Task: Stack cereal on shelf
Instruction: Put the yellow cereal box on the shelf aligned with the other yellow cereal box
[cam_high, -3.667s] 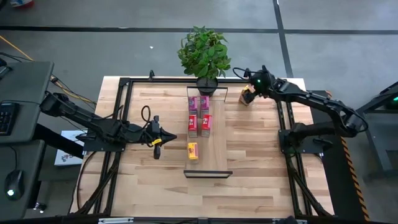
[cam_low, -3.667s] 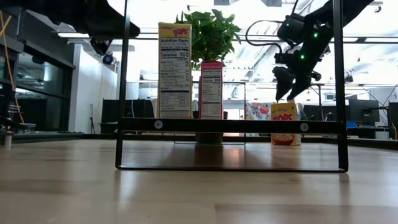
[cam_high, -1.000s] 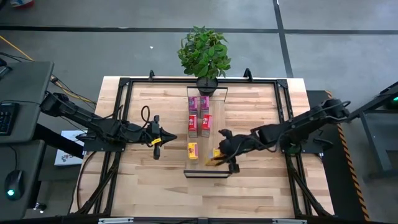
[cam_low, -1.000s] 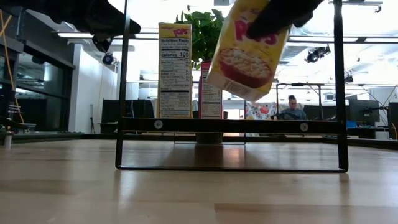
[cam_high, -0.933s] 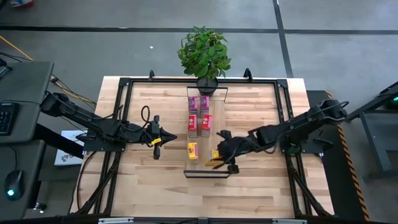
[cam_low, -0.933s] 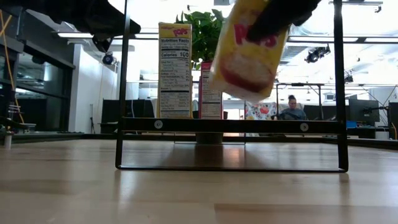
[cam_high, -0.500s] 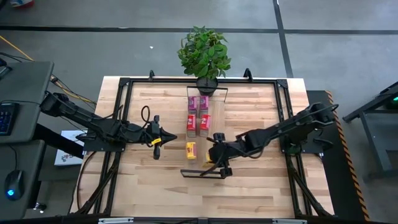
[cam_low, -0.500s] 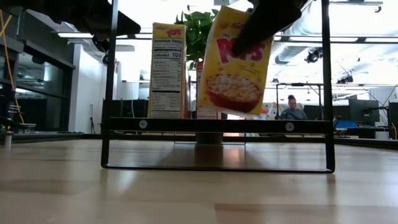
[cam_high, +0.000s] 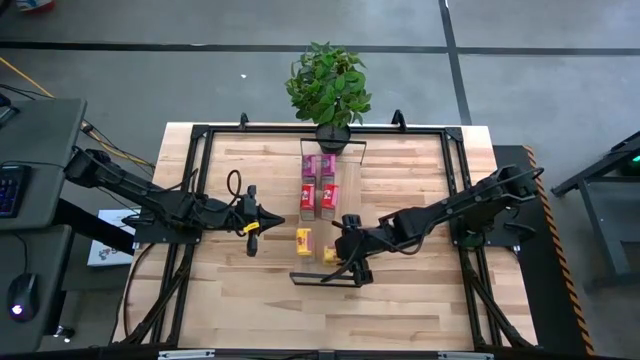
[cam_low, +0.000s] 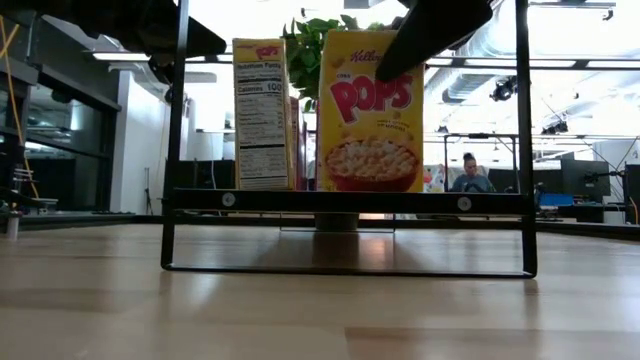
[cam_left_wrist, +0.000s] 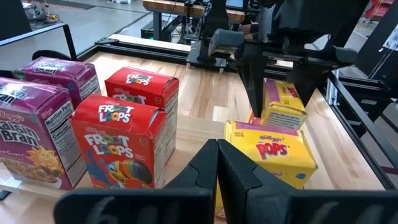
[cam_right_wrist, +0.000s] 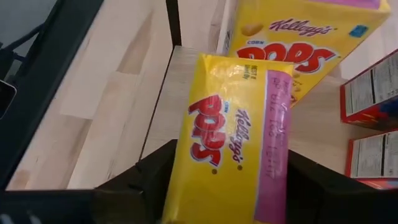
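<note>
One yellow cereal box stands upright on the shelf, pinched by the right claw at its 3 o'clock side.

A potted plant stands at the table's far edge (a seated person shows beyond).

- A grey concrete floor surrounds the butcher-block desk, crossed by dark seam lines.
- A potted green plant stands at the desk's far edge.
- Bright ceiling lights glare overhead.
- A seated person works among monitors beyond the desk.
</note>
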